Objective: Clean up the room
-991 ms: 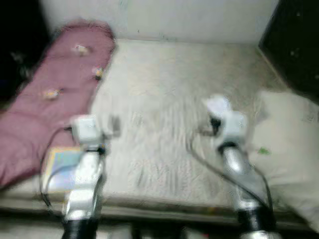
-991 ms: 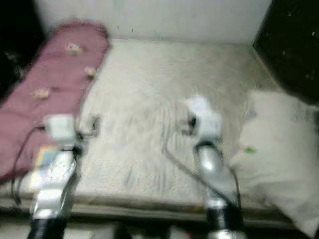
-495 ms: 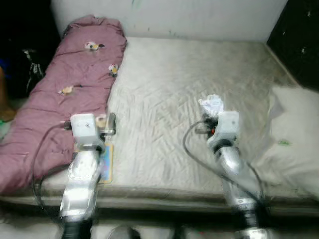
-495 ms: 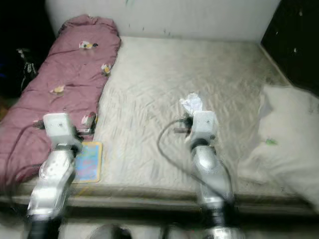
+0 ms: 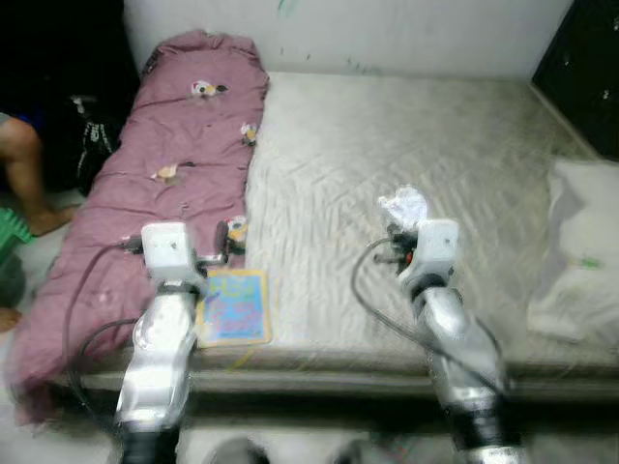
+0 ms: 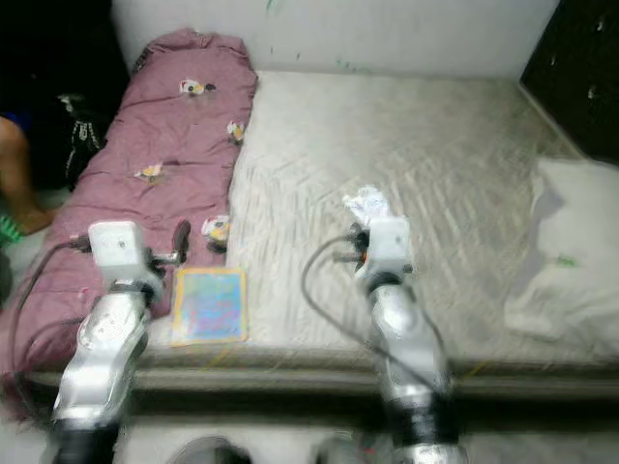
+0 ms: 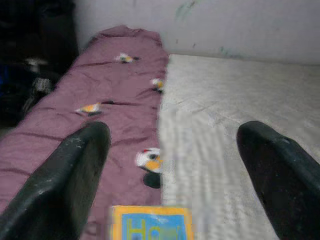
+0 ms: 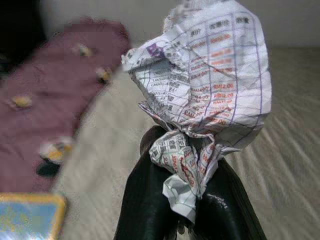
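Observation:
My right gripper (image 8: 186, 186) is shut on a crumpled sheet of printed paper (image 8: 205, 85), held up above the grey mattress (image 5: 435, 135); the white wad (image 5: 404, 205) sticks out beyond the wrist. My left gripper (image 7: 172, 145) is open with nothing between its fingers, hovering over the seam between the mauve quilt (image 5: 179, 164) and the mattress. A colourful book (image 5: 233, 305) lies flat at the bed's near edge, below the left gripper, and its top edge (image 7: 150, 222) shows between the black fingers (image 7: 75, 170) in the left wrist view.
A white pillow (image 5: 586, 246) lies at the bed's right side. A person's bare leg (image 5: 27, 169) and a green object (image 5: 10, 237) are on the floor at far left, beside dark bags (image 5: 92, 135). A dark cabinet (image 5: 590, 68) stands at the back right.
The camera has swung left and steadied, so the bed slid right and the person's leg came into view. The book shows fully now. Both arms keep their pose, the paper still held.

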